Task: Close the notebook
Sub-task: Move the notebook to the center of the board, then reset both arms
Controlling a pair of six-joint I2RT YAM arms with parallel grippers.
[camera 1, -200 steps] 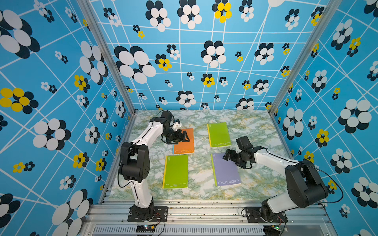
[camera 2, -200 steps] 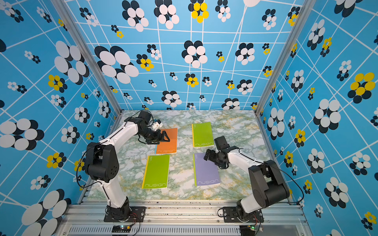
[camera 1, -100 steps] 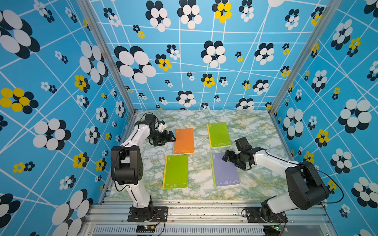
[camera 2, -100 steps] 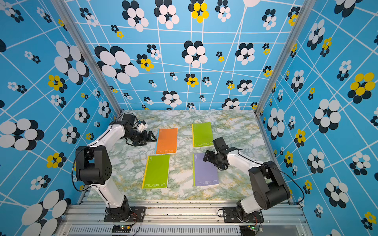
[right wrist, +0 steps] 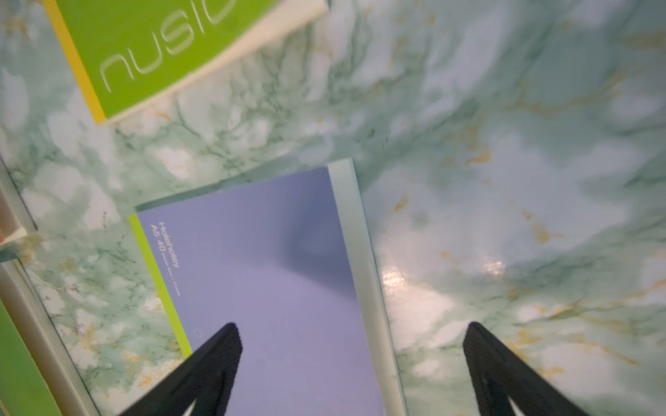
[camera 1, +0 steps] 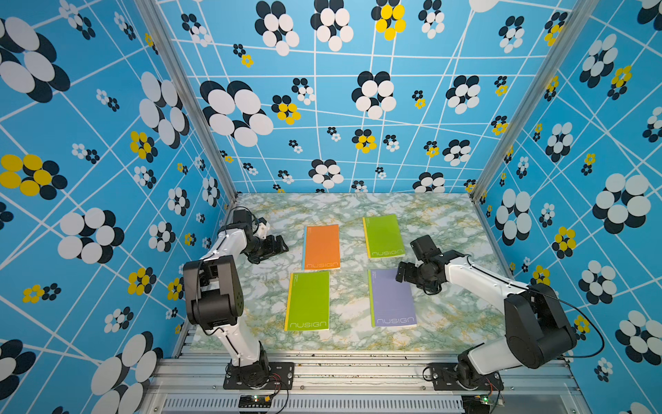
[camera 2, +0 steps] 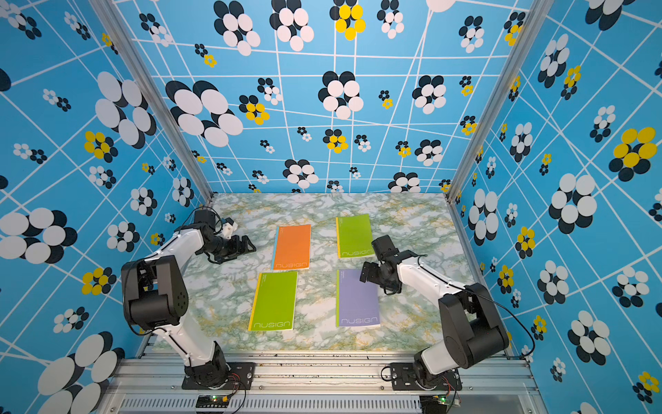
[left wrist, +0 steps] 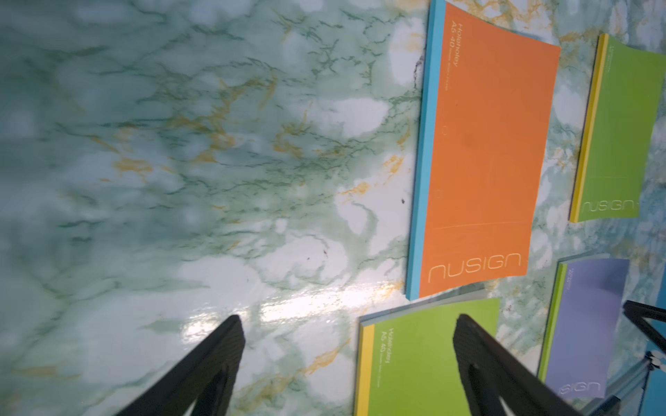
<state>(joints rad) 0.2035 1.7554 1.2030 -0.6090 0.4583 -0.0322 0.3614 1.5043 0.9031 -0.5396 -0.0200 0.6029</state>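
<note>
The orange notebook (camera 1: 321, 246) lies shut on the table (camera 1: 447, 222) (flat, cover up). The left gripper (camera 1: 283, 246) sits near it w/ fingers wide. The right gripper (camera 1: 400, 275), at the purple notebook (camera 1: 392, 301) edge, has wide fingers too.

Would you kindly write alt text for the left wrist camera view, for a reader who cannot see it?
Four closed notebooks lie on a marble table: an orange notebook with a blue spine, a green notebook just past the fingertips, a second green notebook and a purple notebook. The left gripper is open in the foreground and holds nothing.
</note>
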